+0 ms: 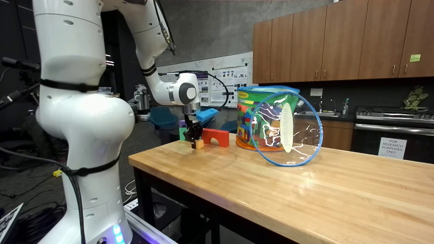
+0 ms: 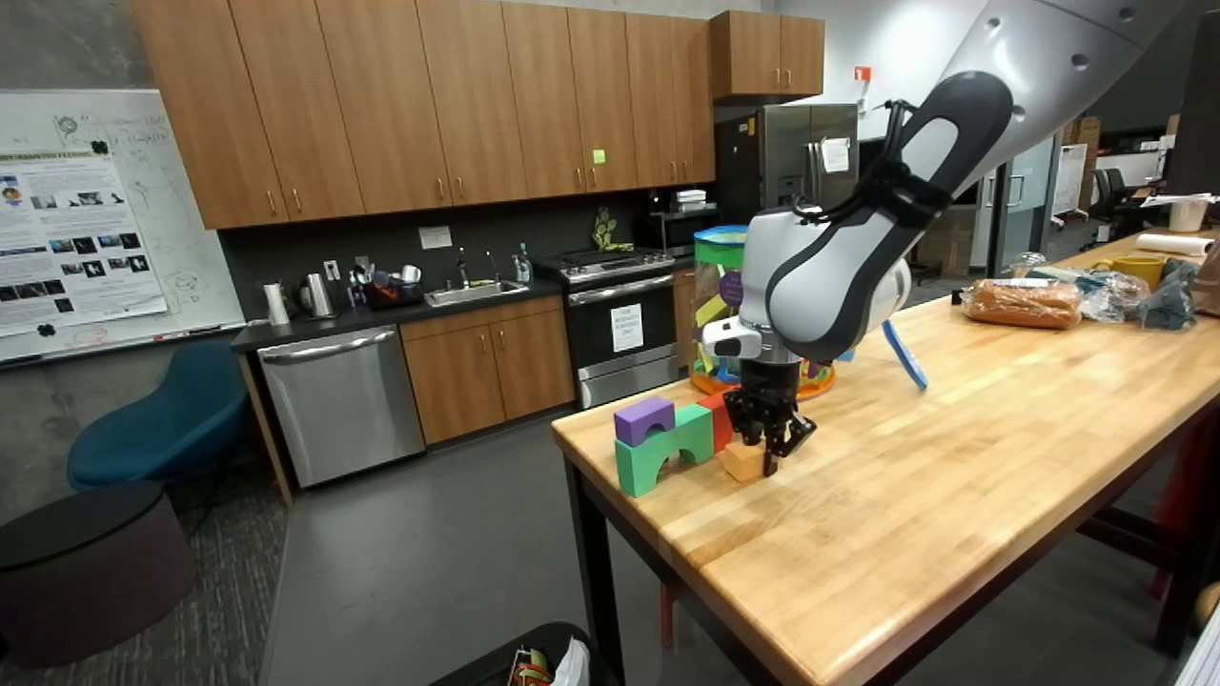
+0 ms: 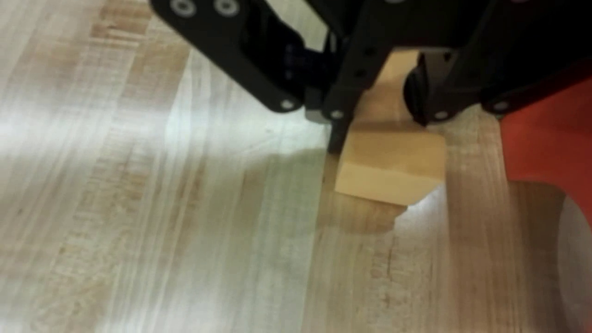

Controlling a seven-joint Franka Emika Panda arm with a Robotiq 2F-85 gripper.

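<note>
A: The hand [image 3: 379, 127] is low over the bench [image 1: 237, 176], its fingers [image 3: 337, 134] pointing down. What is it at?

B: An orange block [image 3: 391, 162] on the bench top, near the corner. In the wrist view a finger stands on either side, with the block filling the space between them.

A: So it is clamped?

B: That cannot be told. One finger looks right up against the block's side; the contact of its partner is unclear.

A: And the red piece?

B: A red arch [image 1: 222, 135], upright just beside the hand. Wood shows between it and the orange block in the wrist view.

A: What else is near that corner?

B: A green arch [image 2: 694, 433], also upright, with a smaller purple arch [image 2: 643, 414] on top.

A: Past those?

B: A tall round container [image 1: 244, 115] stands beyond the red arch. Beside it, in both exterior views, a clear blue-rimmed lid [image 1: 286, 128] is tilted up on its edge. Well apart from the hand are a wrapped package [image 2: 1022, 303] and a yellow mug [image 2: 1137, 270].
</note>
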